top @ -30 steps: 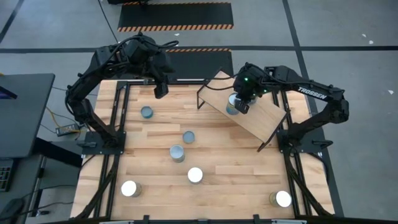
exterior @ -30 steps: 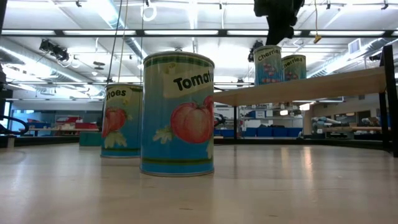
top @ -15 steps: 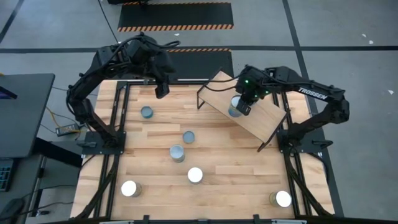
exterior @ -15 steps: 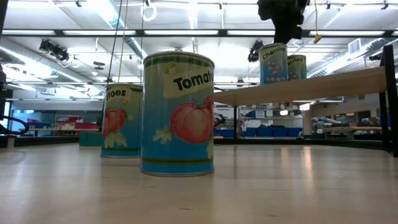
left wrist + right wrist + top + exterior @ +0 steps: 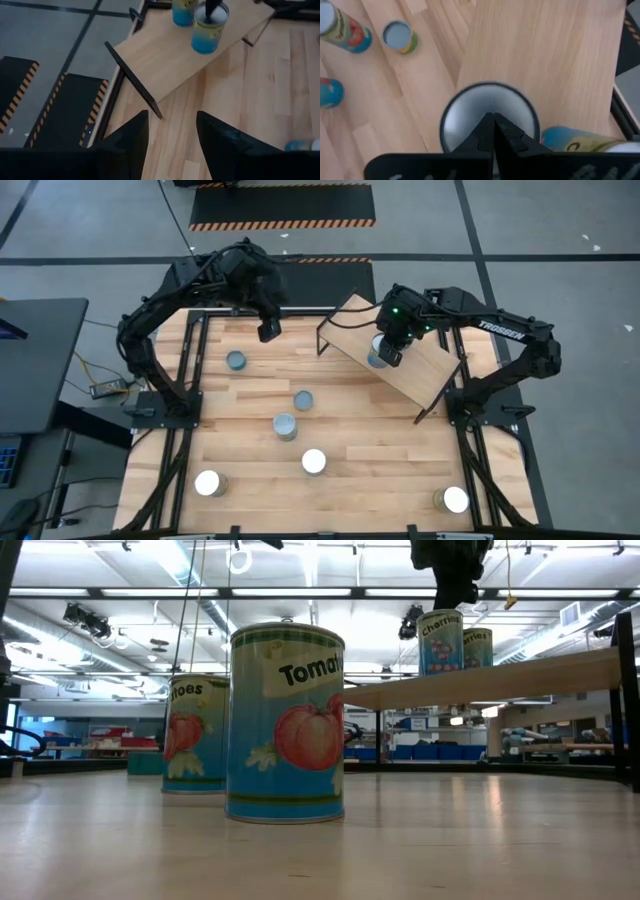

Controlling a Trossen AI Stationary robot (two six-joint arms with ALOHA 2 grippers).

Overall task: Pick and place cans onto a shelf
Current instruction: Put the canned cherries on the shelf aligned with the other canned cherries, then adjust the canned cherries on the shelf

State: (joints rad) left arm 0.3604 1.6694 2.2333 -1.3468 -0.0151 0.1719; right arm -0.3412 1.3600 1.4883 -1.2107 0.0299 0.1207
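Hovering with fingers pressed together, holding nothing: right gripper, tips just above the silver top of a can standing on the shelf, near that board's middle. Standing just beside it on the shelf: a second can, both labelled cherries. Hanging over the table's far edge, left of the shelf: left gripper, fingers partly apart, gripping nothing. Sitting on the table: six more cans, among them a tomato can, with two near the front corners.
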